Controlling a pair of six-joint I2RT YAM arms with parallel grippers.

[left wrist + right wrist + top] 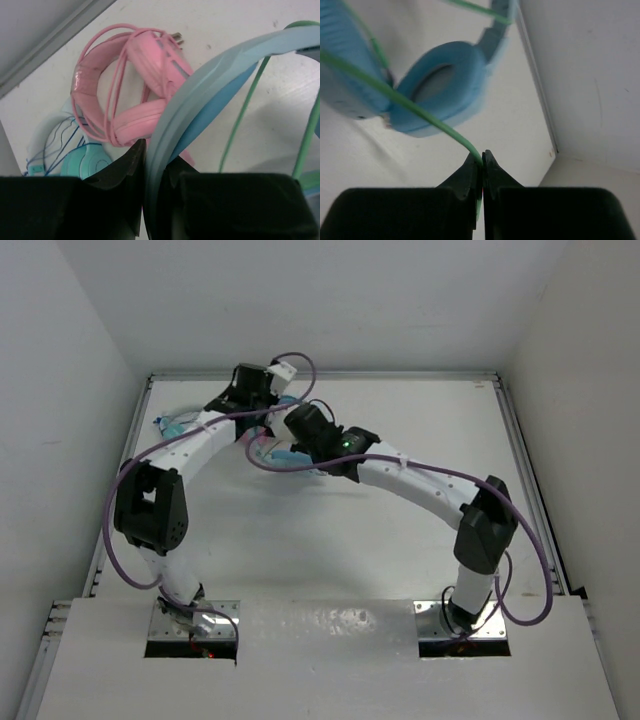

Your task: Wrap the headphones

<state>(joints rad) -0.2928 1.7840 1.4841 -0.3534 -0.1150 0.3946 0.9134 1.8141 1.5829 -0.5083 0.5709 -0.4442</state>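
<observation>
The light blue headphones [445,85] hang between my two grippers above the table. My left gripper [155,165] is shut on their blue headband [220,75], which rises up and to the right from the jaws. My right gripper [482,157] is shut on their thin green cable [410,105], which runs taut from the jaws up to the left across a padded oval earcup. More green cable [242,112] hangs below the headband in the left wrist view. In the top view both grippers meet at the back middle, and the blue headphones [288,454] show only partly under the arms.
Pink headphones [135,80] with their cord wound on lie on the table behind the left gripper. Teal headphones [85,160] lie beside them at the back left [175,425]. The table's raised metal rim [320,375] and the white walls close in the back and sides.
</observation>
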